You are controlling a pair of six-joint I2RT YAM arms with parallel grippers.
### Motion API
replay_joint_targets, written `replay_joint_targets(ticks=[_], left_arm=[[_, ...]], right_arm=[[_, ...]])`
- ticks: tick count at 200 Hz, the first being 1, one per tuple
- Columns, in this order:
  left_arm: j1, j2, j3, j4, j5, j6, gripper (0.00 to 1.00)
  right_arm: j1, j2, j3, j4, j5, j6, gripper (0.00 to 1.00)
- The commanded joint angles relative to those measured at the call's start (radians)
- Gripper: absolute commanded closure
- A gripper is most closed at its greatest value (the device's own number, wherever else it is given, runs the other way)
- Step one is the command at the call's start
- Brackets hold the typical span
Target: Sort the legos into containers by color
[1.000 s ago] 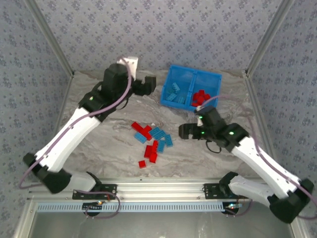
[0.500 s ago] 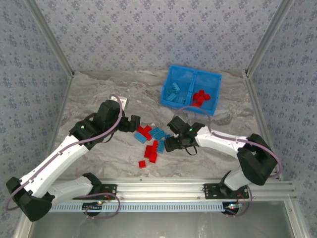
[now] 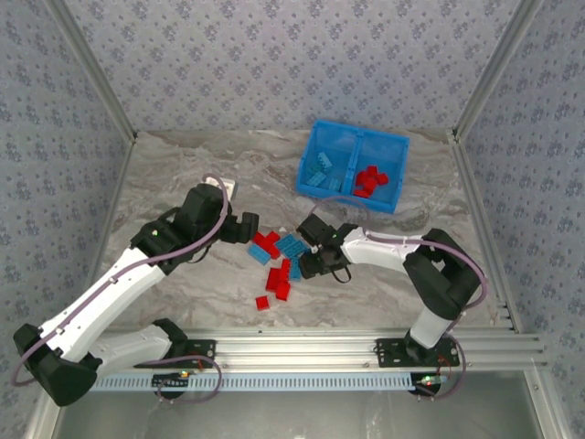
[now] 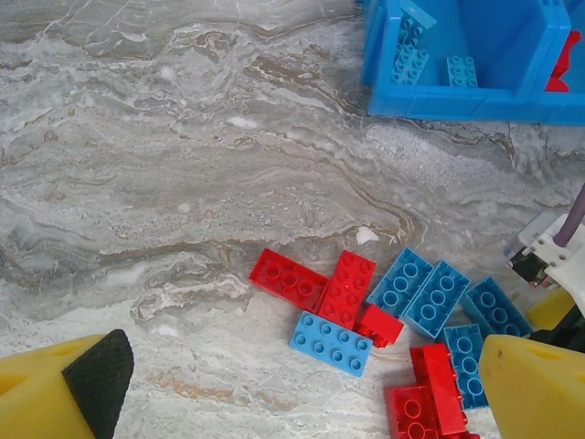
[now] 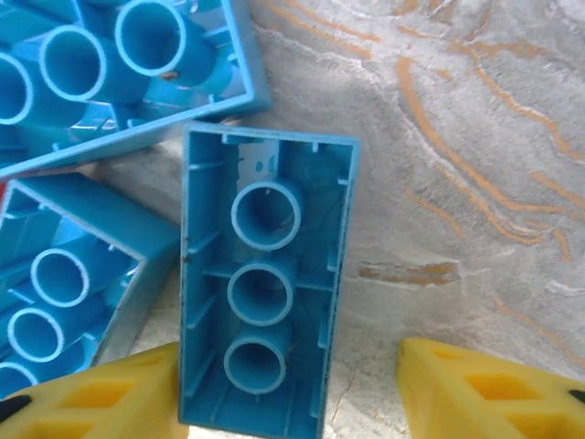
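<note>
One blue lego lies on the worktop at the right edge of the pile, between the half-open fingers of the right gripper. One finger touches it and the other stands apart, so nothing is held. Its long axis runs along the fingers, hollow side toward the gripper. The left gripper, wide open and empty, is farther away

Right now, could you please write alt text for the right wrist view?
A light blue lego lies hollow side up between the yellow fingers of the right end effector, on a marbled table. More blue legos crowd the left.
</note>
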Motion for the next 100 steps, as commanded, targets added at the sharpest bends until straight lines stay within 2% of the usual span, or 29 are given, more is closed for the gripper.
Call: replay_joint_targets(ticks=[1,45,77,100], left_arm=[[-0.002,0.003,0.019,-0.012,-0.019,-0.007,0.01],[-0.003,-0.015,0.005,0.001,0.019,0.015,0.01],[-0.003,-0.073,-0.043,0.124,0.140,0.057,0.01],[-0.004,-0.131,-0.088,0.223,0.254,0.073,0.01]], right_arm=[[0.007,0.042,0.022,0.022,0.012,0.008,0.47],[0.007,-0.052,0.008,-0.051,0.135,0.062,0.67],[0.006,-0.274,-0.024,-0.108,0.222,0.079,0.70],[0.005,-0.379,0.083,-0.206,0.294,0.048,0.71]])
